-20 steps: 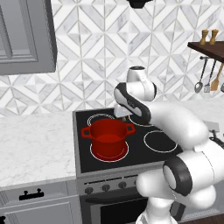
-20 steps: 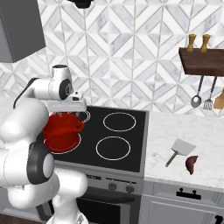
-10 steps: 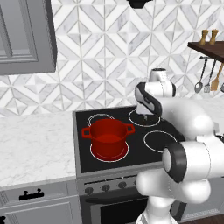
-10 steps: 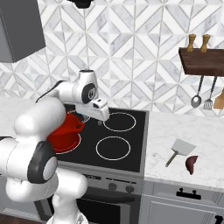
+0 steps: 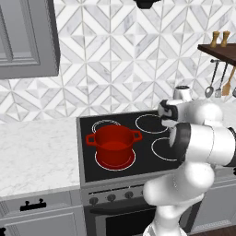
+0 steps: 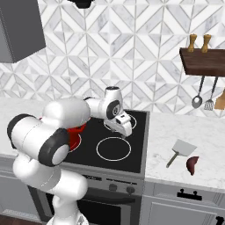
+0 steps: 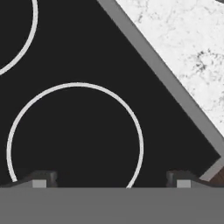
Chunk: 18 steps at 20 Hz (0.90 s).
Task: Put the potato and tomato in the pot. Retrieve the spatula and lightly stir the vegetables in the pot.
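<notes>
The fingers [image 7: 43,178] stand spread wide apart in the hand view, one tip at each lower corner, with nothing held between them and nothing touching them; below them lies the black stovetop [image 7: 65,52] with one full burner ring [image 7: 75,85] and a slice of marble bench [image 7: 183,48] past the grey stove edge. In the right base view the gripper [image 6: 123,127] hangs over the right side of the stove, above the front right ring.

One pot [image 5: 113,145], bright red with two small side handles, sits on the front left burner; in the left base view its inside looks red and I cannot tell what is in it. One spatula [image 6: 181,150], pale grey blade on a thin dark handle, lies flat on the bench [image 6: 176,132] right of the stove, with one dark red rounded thing [image 6: 192,164] just beside it. Four burner rings are marked on the stove. On the wall rack [image 6: 204,61] stand two small brown bottles [image 6: 199,43], and at least four utensils [image 6: 206,99] hang under it
</notes>
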### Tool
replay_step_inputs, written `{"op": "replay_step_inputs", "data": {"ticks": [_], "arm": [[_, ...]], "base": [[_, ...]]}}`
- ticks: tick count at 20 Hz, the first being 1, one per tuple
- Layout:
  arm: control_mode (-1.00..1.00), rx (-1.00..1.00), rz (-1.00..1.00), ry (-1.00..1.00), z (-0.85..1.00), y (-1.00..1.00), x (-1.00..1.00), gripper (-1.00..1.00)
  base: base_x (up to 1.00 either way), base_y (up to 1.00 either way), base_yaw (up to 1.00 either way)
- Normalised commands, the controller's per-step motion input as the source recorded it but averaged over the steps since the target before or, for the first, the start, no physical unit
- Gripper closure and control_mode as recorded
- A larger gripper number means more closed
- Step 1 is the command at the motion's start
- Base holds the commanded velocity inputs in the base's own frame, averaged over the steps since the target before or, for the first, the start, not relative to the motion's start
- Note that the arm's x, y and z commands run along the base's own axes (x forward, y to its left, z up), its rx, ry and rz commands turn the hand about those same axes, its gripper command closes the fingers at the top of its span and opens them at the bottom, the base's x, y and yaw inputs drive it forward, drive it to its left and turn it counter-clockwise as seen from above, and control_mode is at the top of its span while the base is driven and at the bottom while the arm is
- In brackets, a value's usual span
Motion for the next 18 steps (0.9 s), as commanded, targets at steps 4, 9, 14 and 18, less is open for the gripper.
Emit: {"op": "replay_step_inputs", "data": {"ticks": [4,9,14,18], "arm": [[-1.00,-0.03,-0.15,0.07,-0.48,-1.00,0.49,-1.00],[-1.00,0.01,-0.03,0.04,-0.17,-1.00,0.06,-1.00],[-1.00,0.07,-0.01,0.02,0.00,-1.00,0.00,-1.00],[-1.00,0.07,0.05,0.00,0.00,-0.93,-0.10,-1.00]], "base": [[0.00,0.00,0.00],[0.00,0.00,0.00],[0.00,0.00,0.00],[0.00,0.00,0.00]]}}
